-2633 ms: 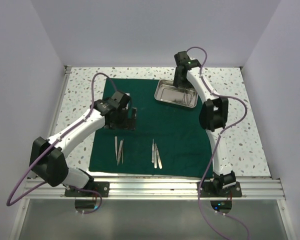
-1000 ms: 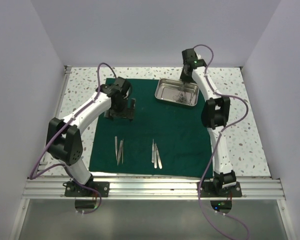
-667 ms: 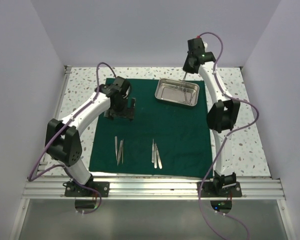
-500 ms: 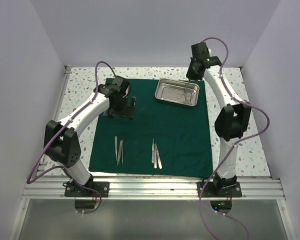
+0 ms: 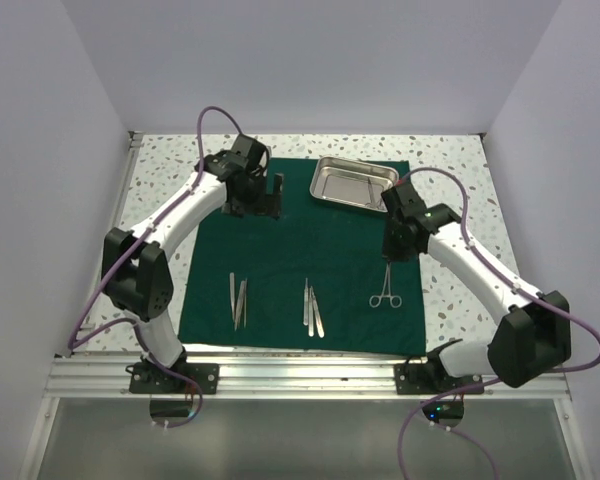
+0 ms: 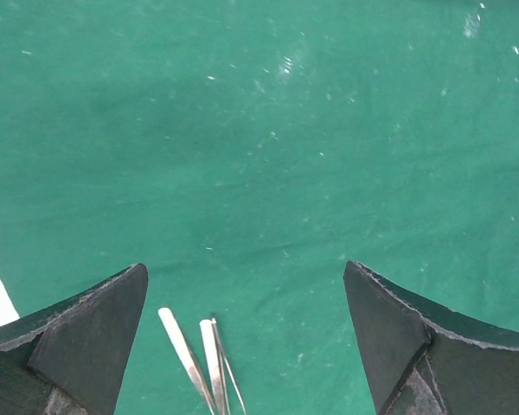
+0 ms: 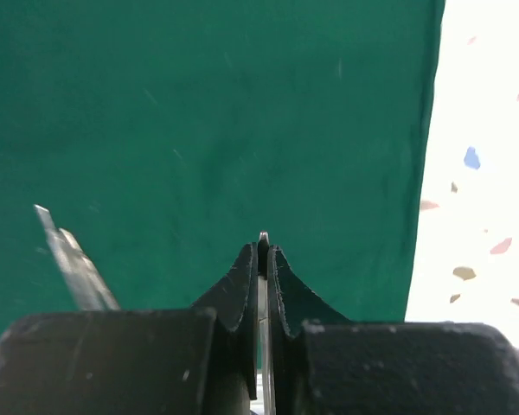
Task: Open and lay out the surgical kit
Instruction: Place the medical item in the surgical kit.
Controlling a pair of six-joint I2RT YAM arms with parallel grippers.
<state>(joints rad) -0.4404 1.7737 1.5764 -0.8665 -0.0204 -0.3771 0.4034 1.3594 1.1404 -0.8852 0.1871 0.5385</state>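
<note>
A white speckled table [image 5: 480,165] is covered in the middle by a flat, dark green cloth [image 5: 320,250]. A shiny steel tray [image 5: 332,180], a rectangle with a low rim, is set on the far edge of the cloth. The left gripper [image 5: 255,208] is held over the cloth beside the tray, its dark fingers [image 6: 86,320] spread wide with nothing between them. Thin silver tweezers [image 5: 238,298] are laid in two small groups near the front edge. Small ring-handled forceps [image 5: 385,290] are pinched tight by the closed right gripper [image 5: 389,258] over the cloth's right side.
</note>
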